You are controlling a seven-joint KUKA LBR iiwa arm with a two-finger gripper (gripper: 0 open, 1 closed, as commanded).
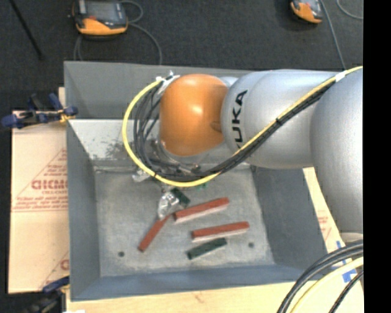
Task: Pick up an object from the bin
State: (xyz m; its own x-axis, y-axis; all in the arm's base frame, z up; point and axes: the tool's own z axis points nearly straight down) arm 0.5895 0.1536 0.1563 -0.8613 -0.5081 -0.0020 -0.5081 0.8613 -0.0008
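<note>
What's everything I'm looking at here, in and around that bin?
Bin: one, grey metal, mid-view.
Red-brown stick: one, slanting on the bin floor, lower left of the gripper.
Red stick with pale edge: one, right of the gripper.
Plain red stick: one, below that.
Dark green stick: one, nearest the front wall.
Small dark green piece: one, beside the gripper.
Orange-and-black devices: two, on the dark floor beyond the bin.
Arm: one, silver-grey, from the right.
Orange cover: one, on the wrist.
Cables: yellow and black, looped round the wrist.
Gripper: one, silvery, low over the bin floor.
</note>
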